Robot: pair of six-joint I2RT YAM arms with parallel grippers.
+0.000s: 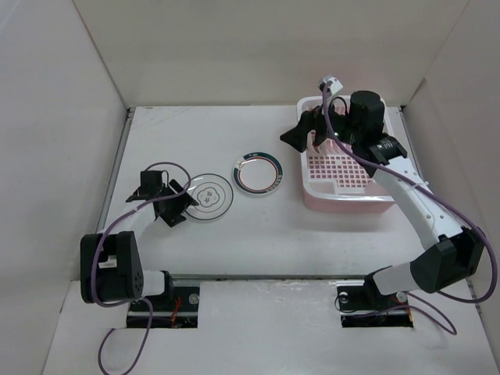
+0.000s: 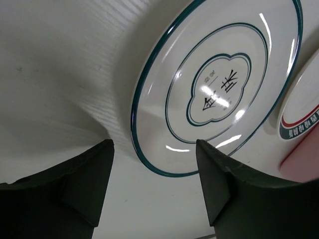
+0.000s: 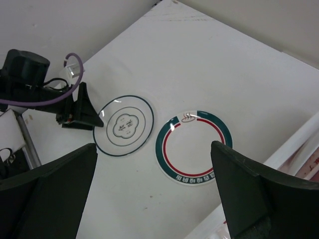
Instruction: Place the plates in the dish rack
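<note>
Two plates lie flat on the white table. The dark-rimmed plate with a flower outline (image 1: pixel 212 195) is left of the plate with a teal and red ringed rim (image 1: pixel 256 173). My left gripper (image 1: pixel 180 205) is open and empty, low at the flower plate's left edge; in the left wrist view (image 2: pixel 153 149) the plate (image 2: pixel 219 84) lies just ahead of the fingers. My right gripper (image 1: pixel 296 133) is open and empty, held above the far left corner of the pink dish rack (image 1: pixel 344 201). The right wrist view shows both plates (image 3: pixel 123 126) (image 3: pixel 194 148) below it. No orange sunburst plates show.
White walls enclose the table on the left, back and right. The rack stands at the right back, its white rim at the edge of the right wrist view (image 3: pixel 295 148). The right arm (image 1: pixel 414 203) crosses over the rack's right side.
</note>
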